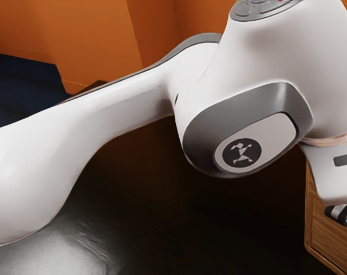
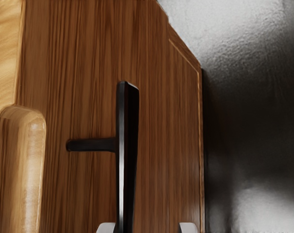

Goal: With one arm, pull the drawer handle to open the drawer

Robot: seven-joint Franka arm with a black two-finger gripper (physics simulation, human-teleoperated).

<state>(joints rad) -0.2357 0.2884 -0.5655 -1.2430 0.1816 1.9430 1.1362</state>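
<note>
Grasp step: the gripper stands with fingertips apart, the black handle between them, close to one and clear of the other. The drawer is part of the wooden cabinet. Next, I judge: clamp the handle, then pull straight out.

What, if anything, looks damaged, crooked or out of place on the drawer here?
Nothing stands out. The black handle runs straight along the wooden drawer front on its stem, intact, and the wood looks unmarked. In the exterior view the arm hides most of the cabinet, so the rest of it cannot be checked.
</note>
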